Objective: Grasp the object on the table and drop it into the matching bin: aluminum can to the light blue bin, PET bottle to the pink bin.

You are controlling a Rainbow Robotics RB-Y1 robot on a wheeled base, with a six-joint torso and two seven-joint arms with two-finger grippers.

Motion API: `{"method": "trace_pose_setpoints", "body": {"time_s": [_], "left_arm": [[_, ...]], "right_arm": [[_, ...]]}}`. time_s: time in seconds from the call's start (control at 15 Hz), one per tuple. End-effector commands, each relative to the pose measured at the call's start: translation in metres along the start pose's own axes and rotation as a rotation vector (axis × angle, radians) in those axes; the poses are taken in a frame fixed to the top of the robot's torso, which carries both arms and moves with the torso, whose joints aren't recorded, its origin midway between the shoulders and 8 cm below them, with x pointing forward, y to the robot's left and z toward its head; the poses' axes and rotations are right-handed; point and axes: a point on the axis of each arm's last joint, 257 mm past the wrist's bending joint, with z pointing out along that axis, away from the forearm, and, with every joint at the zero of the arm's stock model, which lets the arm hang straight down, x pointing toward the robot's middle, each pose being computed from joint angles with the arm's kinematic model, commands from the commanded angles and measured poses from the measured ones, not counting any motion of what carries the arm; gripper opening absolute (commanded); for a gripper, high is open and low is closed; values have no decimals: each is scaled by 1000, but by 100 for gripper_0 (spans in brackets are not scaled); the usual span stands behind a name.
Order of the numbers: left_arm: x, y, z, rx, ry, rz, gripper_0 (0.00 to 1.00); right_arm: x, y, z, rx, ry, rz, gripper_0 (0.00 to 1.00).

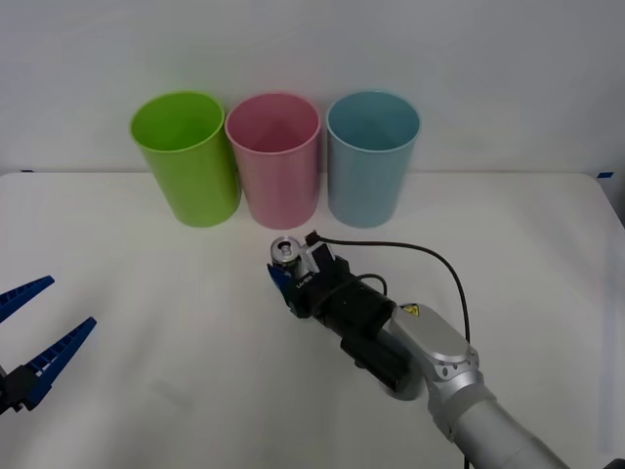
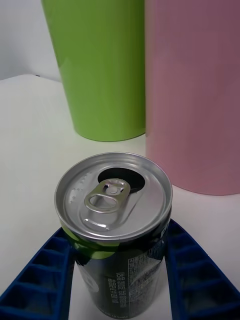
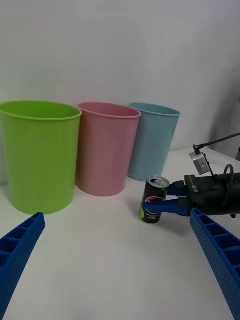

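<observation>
The aluminum can point(image 1: 285, 250), dark green-black with a silver top and pull-tab, stands on the white table point(image 1: 146, 283) in front of the pink bin point(image 1: 275, 166). My right gripper point(image 1: 288, 270) reaches in from the near right. Its blue fingers point(image 2: 45, 270) are on both sides of the can point(image 2: 114, 200), closing on it. In the left wrist view the can point(image 3: 154, 202) looks slightly tilted, its base at the tabletop. The light blue bin point(image 1: 371, 166) stands just right of the pink one. My left gripper point(image 1: 70, 303) rests open at the near left, far from the can.
A lime green bin point(image 1: 186, 161) stands left of the pink bin; all three bins line the table's far edge. A black cable point(image 1: 430, 259) loops over the right arm. Bare tabletop lies between the two arms and to the right.
</observation>
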Motion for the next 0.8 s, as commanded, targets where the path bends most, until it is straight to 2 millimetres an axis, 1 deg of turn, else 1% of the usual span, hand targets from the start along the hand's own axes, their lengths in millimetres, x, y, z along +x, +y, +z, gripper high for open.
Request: {"method": "trace_pose_setpoints", "body": {"time_s": [0.07,0.27,0.4,0.47,0.6,0.73,0.8], "left_arm": [[0,0,0,0,0,0,100],[0,0,0,0,0,0,100],[0,0,0,0,0,0,100],[0,0,0,0,0,0,100],[0,0,0,0,0,0,100],[0,0,0,0,0,0,100],[0,0,0,0,0,0,100]], "right_arm": [[0,-1,0,0,0,1,0],[-3,-2,-3,-10,-8,-4,0],[-6,-7,-10,-11,-20,-10,0],[-8,-10,-17,-4,-32,-11,0],[-11,-18,-34,10,-51,-16,0],[-19,-26,-59,29,-82,-20,0],[-25,-32,-76,44,-100,-18,0]]}}
